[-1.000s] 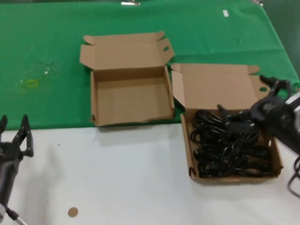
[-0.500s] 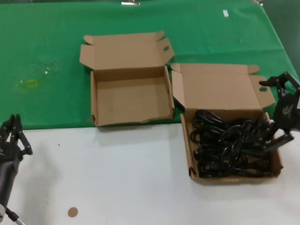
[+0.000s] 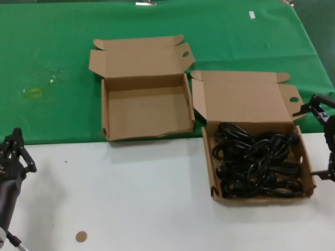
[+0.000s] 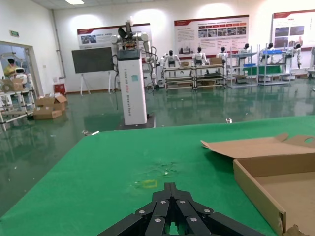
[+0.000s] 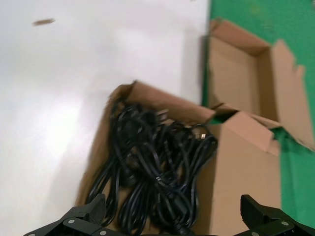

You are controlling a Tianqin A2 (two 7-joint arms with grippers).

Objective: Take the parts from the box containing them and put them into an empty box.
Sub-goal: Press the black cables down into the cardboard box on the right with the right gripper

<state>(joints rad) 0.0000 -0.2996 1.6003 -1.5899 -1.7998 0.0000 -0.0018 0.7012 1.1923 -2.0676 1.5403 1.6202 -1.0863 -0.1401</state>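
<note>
My left pincer (image 3: 14, 151) hung low at the left edge of the white table (image 3: 141, 198), its black fingers pressed together, with nothing in them; in the left wrist view (image 4: 170, 211) they met in a point aimed over the green cloth (image 3: 52, 63) that covered the far half of the table. A small round brown disc (image 3: 81, 236) lay on the white surface near the front, right of that arm.

Farther right, on the green cloth, sat the empty shallow brown cardboard mailer box (image 3: 146, 107), its hinged lid laid back and both side flaps splayed outward, an oval hole in the right flap. Nothing lay inside it.

Just beside it to the right, and nearer to me, stood the second shallow brown cardboard box (image 3: 254, 133), its lid tilted back, a round hole in its right flap and its left flap folded inward. Its tray rested on the white part of the table, and its back edge lay about on the line where the green began. The black rubber-coated power cords (image 3: 256, 164) lay inside it in tangled loose coils that filled most of the tray; the right wrist view (image 5: 157, 167) showed them heaped against the tray's walls.

My right pincer (image 3: 323, 138) hovered at the right edge, just outside that box's right wall, spread wide and gripping nothing
</note>
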